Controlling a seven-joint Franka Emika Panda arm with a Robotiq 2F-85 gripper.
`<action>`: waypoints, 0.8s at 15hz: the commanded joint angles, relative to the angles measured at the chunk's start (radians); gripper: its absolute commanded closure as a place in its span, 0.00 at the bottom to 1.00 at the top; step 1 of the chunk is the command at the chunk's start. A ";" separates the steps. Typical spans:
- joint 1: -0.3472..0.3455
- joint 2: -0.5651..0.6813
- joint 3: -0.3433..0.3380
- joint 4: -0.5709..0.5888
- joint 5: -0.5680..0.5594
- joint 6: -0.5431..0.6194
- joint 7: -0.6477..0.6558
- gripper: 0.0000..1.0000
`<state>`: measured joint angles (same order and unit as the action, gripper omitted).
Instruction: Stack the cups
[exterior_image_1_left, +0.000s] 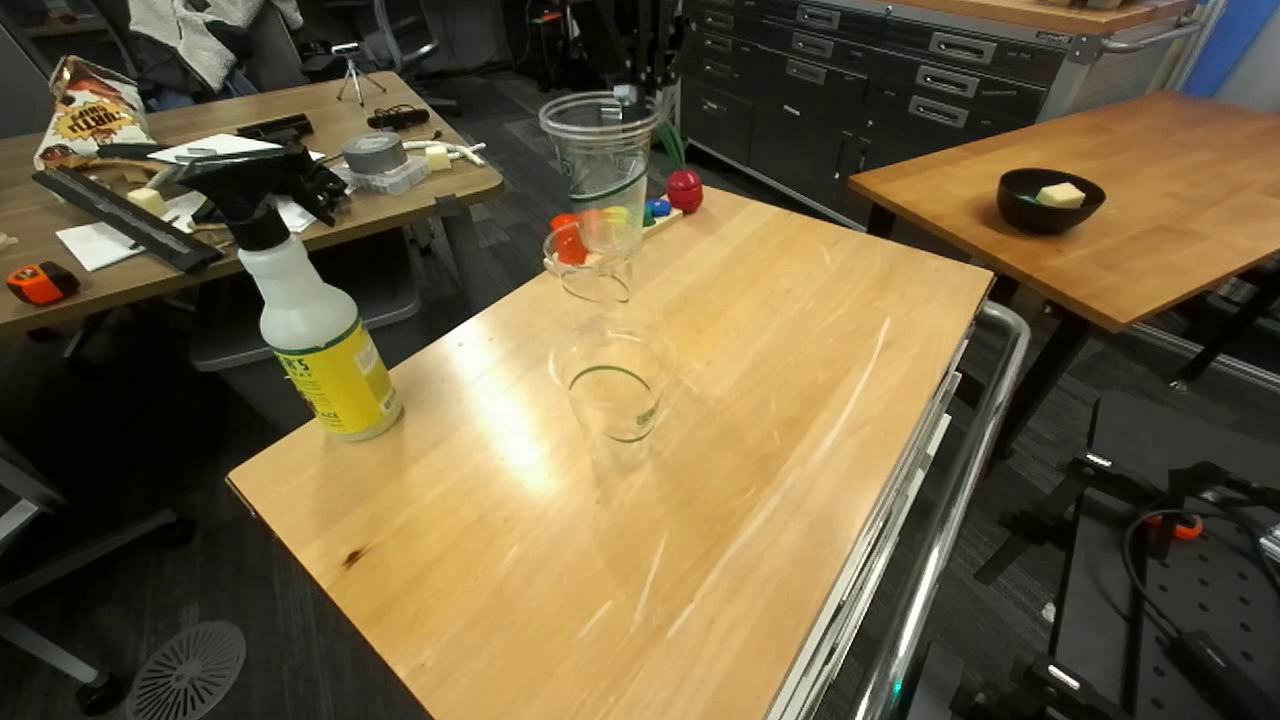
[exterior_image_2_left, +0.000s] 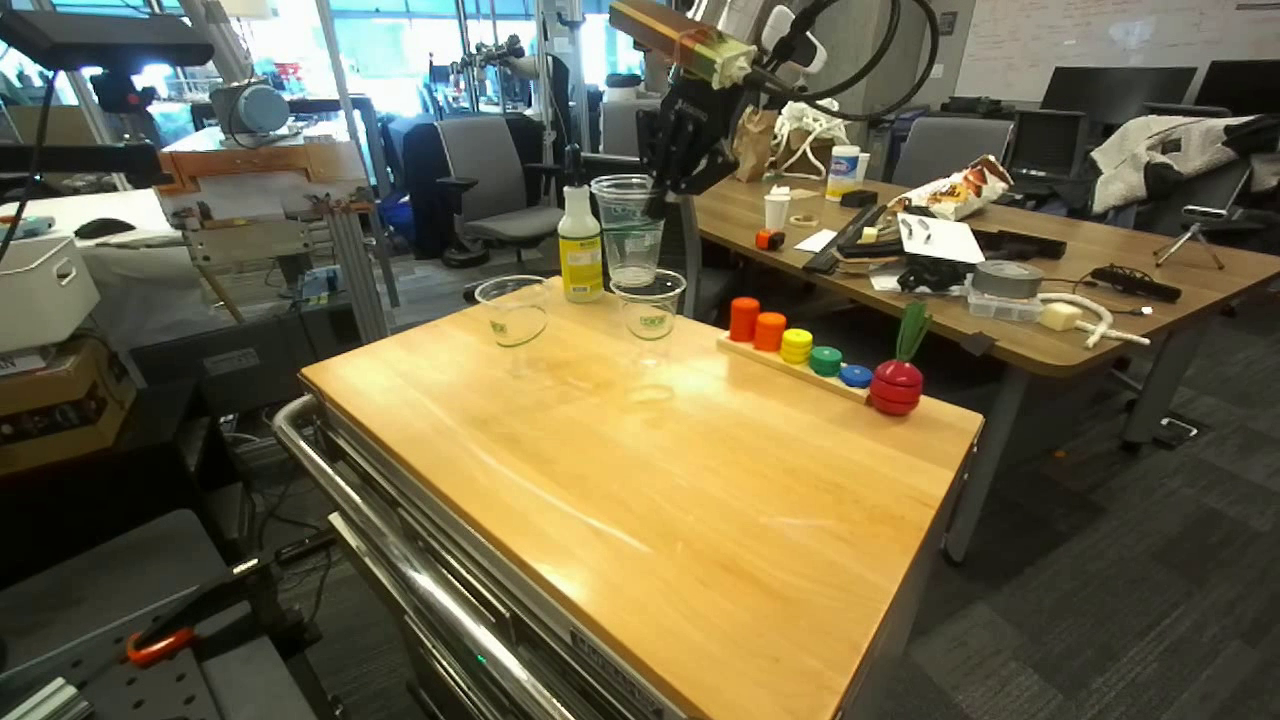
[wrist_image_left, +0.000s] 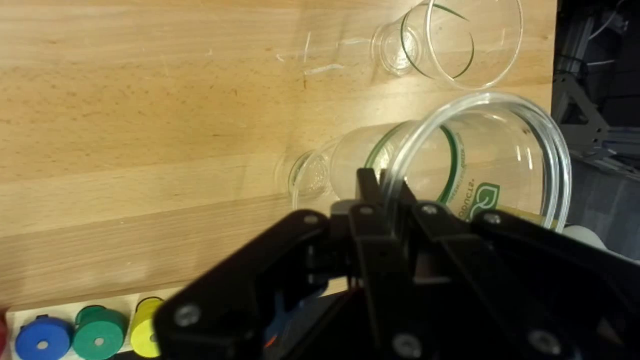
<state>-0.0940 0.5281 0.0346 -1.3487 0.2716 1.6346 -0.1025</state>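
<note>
My gripper (wrist_image_left: 377, 180) is shut on the near rim of a clear cup in the wrist view. The held cups (wrist_image_left: 492, 150) show a doubled rim, which looks like two nested together. They hang upright in both exterior views (exterior_image_1_left: 605, 170) (exterior_image_2_left: 632, 240). My gripper also shows in an exterior view (exterior_image_2_left: 660, 195). Another clear cup (exterior_image_2_left: 650, 315) stands upright on the table right below; the held bottom overlaps its rim, and I cannot tell whether it is inside. A further clear cup (exterior_image_2_left: 513, 320) stands apart; it also shows in the wrist view (wrist_image_left: 450, 45).
The yellow spray bottle (exterior_image_1_left: 340, 380) stands at the table edge, near the cups in an exterior view (exterior_image_2_left: 580, 255). The rainbow-coloured toy (exterior_image_2_left: 797, 350) lies along the same edge, with a red toy radish (exterior_image_2_left: 895, 387) beside it. A metal handle bar (exterior_image_1_left: 965, 500) runs along one table side.
</note>
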 joint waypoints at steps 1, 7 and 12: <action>0.004 0.039 0.010 0.053 0.010 0.007 -0.041 0.98; 0.002 0.062 0.012 0.055 -0.005 0.040 -0.109 0.98; -0.002 0.092 0.012 0.057 -0.010 0.064 -0.145 0.98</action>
<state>-0.0895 0.5887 0.0393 -1.3304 0.2709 1.6862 -0.2201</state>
